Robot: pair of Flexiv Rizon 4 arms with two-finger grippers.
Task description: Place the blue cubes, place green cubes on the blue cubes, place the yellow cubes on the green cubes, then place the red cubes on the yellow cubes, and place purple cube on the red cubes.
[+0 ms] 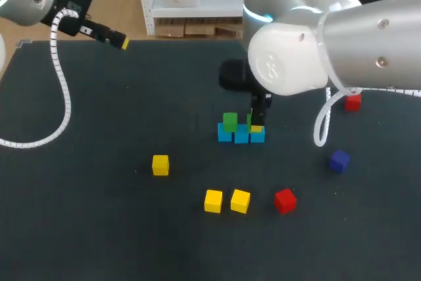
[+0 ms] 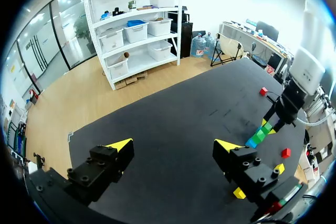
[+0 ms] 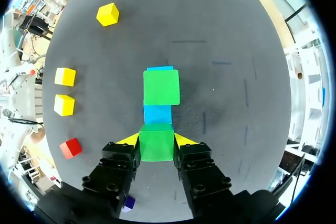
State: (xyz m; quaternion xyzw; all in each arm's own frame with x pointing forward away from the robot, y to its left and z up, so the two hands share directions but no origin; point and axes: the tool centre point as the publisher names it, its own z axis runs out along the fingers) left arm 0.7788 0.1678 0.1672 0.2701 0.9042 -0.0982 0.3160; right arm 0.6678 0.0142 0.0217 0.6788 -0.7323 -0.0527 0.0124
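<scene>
Three light-blue cubes (image 1: 241, 135) lie in a row at mid-table. One green cube (image 1: 229, 122) rests on the row's left end. My right gripper (image 1: 256, 122) hangs over the right end, shut on a second green cube (image 3: 156, 142) whose sides both yellow tips touch. Ahead of it in the right wrist view are the bare middle blue cube (image 3: 157, 114) and the placed green cube (image 3: 161, 87). Whether the held cube touches the blue one beneath is hidden. My left gripper (image 2: 173, 148) is open and empty, high over the table's far left (image 1: 118, 39).
Loose cubes lie nearer the front: one yellow cube (image 1: 160, 164) at the left, two yellow cubes (image 1: 213, 200) (image 1: 240, 201) side by side, a red cube (image 1: 285, 200), a purple cube (image 1: 339, 160). Another red cube (image 1: 353, 102) sits under my right arm at the right.
</scene>
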